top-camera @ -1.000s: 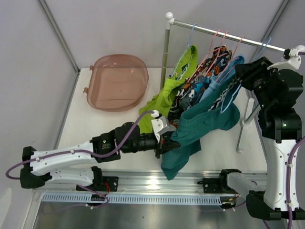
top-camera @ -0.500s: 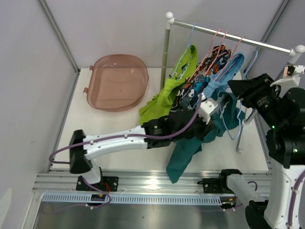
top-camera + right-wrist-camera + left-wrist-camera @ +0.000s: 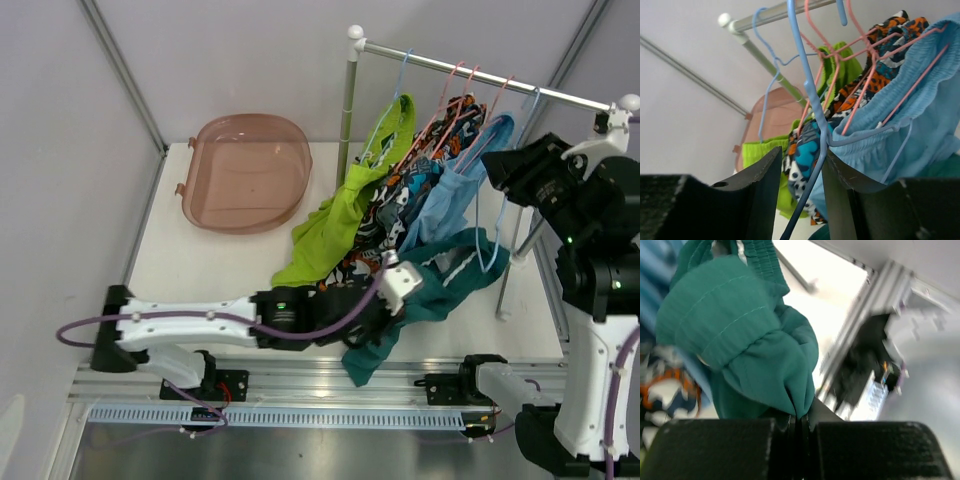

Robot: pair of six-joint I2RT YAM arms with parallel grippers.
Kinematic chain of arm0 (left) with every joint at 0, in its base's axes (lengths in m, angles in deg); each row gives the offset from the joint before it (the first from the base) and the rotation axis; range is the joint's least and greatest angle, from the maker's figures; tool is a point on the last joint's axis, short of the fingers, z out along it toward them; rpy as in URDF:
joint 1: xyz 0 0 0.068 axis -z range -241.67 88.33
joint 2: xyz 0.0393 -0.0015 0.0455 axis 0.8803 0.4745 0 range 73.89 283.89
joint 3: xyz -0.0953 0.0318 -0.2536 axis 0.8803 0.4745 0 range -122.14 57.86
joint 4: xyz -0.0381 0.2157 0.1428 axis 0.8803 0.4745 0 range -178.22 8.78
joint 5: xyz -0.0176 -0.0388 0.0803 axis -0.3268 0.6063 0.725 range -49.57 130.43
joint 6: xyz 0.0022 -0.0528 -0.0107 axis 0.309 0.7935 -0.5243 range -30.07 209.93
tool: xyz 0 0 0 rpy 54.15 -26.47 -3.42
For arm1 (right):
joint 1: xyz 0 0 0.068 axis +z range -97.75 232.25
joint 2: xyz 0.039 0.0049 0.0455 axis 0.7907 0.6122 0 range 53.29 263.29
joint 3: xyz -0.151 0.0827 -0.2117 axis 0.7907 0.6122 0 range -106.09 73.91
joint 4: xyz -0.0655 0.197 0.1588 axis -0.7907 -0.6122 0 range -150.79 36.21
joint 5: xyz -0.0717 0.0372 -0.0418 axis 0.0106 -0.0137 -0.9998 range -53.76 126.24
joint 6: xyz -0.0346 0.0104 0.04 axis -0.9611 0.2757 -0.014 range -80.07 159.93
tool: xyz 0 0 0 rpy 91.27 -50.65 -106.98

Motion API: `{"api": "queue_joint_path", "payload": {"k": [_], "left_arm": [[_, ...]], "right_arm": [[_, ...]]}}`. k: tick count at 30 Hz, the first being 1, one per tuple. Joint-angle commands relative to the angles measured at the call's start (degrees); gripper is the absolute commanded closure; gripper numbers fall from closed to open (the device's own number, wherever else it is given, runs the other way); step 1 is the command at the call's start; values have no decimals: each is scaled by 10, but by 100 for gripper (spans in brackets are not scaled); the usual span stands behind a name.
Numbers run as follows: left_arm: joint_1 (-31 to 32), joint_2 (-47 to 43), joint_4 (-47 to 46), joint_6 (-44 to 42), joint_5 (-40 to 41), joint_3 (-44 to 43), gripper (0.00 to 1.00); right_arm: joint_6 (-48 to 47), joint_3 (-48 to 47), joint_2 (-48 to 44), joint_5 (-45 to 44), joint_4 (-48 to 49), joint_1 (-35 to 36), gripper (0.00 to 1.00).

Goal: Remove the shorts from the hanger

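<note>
My left gripper (image 3: 385,300) is shut on a fold of the dark teal shorts (image 3: 440,282), low above the table's front; the pinch shows in the left wrist view (image 3: 800,419). The shorts' far end reaches the foot of the blue hanger (image 3: 490,245); I cannot tell whether it still hangs there. My right gripper (image 3: 800,170) is closed, with the blue hanger's wire (image 3: 812,107) between its jaws. The light blue shorts (image 3: 445,205), lime green shorts (image 3: 330,225), cartoon print shorts (image 3: 400,200) and black-orange print shorts (image 3: 462,112) hang on pink and blue hangers.
The metal rail (image 3: 470,72) runs from its white post (image 3: 347,110) to the right arm. A pink-brown plastic basin (image 3: 245,170) sits at the table's back left. A second stand post (image 3: 515,250) rises at the right. The metal frame rail (image 3: 300,385) borders the front.
My left arm has drawn back toward the front left, dragging the teal shorts down and away from the rack. The right gripper has shifted slightly by the blue hanger.
</note>
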Motion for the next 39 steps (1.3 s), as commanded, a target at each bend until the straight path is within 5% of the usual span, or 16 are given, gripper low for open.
{"api": "queue_joint_path", "payload": {"k": [1, 7, 14, 21, 31, 35, 36, 37, 38, 39], "left_arm": [[16, -130, 46, 38, 77, 33, 100], [18, -344, 139, 98, 124, 168, 100], [19, -468, 250, 145, 214, 181, 100], [18, -450, 275, 103, 289, 119, 100], [8, -382, 242, 21, 328, 7, 100], [-62, -351, 230, -21, 309, -42, 100], [-83, -344, 231, -36, 278, -53, 100], [-105, -327, 229, -43, 263, -86, 100], [-143, -317, 228, -51, 251, -98, 100], [-158, -307, 226, -71, 237, -124, 100]], "right_arm": [[-31, -1, 38, -28, 82, -6, 100], [-57, -65, 97, -57, 101, -32, 100], [-86, -65, 109, -114, 116, -56, 100], [-87, 28, 101, -117, 170, -87, 100], [-25, 132, 89, -10, 215, -145, 100], [-22, 148, 64, -1, 195, -145, 100], [-22, 149, 61, 3, 182, -145, 94], [-25, 147, 53, 8, 174, -146, 74], [-28, 148, 48, 12, 170, -146, 31], [-30, 153, 41, 18, 166, -146, 11]]}}
